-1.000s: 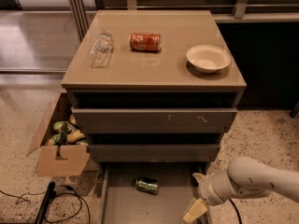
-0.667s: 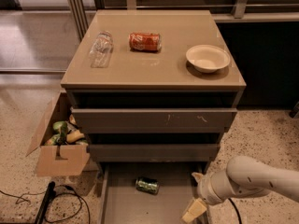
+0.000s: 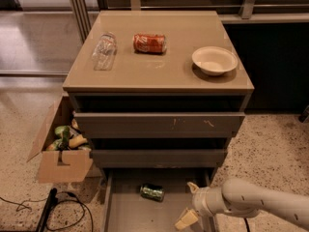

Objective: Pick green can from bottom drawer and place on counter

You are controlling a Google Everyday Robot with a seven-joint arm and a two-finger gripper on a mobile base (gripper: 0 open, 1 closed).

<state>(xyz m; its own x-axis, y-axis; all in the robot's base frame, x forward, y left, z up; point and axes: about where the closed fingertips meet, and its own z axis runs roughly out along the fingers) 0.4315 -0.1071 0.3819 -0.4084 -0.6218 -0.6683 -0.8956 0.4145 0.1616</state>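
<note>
The green can (image 3: 152,192) lies on its side in the open bottom drawer (image 3: 130,214), near its back middle. My gripper (image 3: 189,204) sits at the drawer's right side, to the right of the can and apart from it, fingers spread and empty; one pale fingertip (image 3: 186,219) points down-left, the other (image 3: 193,186) up. The white arm (image 3: 256,204) comes in from the lower right. The tan counter (image 3: 159,69) tops the cabinet.
On the counter lie a red-orange soda can (image 3: 149,43), a clear plastic bottle (image 3: 104,50) and a white bowl (image 3: 215,60). The two upper drawers (image 3: 159,124) are slightly ajar. A cardboard box (image 3: 60,146) with items stands left of the cabinet. Cables (image 3: 53,209) lie on the floor.
The gripper and arm have moved down and to the left; the can has not moved.
</note>
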